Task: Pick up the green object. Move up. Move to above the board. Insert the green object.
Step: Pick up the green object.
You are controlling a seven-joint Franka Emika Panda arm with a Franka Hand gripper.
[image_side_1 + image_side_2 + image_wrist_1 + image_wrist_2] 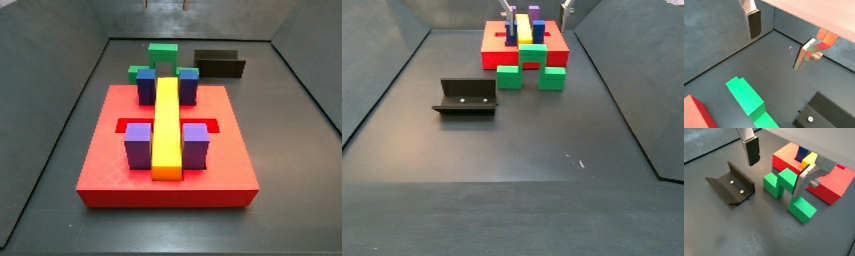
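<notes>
Green object (784,190) is sitting on the bench (724,235) a little way off the board's (839,184) edge, between the board and the fixture (731,184). In a side view the green object (531,64) is lying just in front of the board (556,55), with the fixture (466,97) nearer the camera. My end effector (777,165) is hanging open above it, gripping nothing; one finger (751,150) is showing on the fixture side, the other finger (806,178) over the board side, and the green object is lying below the gap. A yellow bar (166,125) and purple cubes (139,147) are resting on the board (120,180).
</notes>
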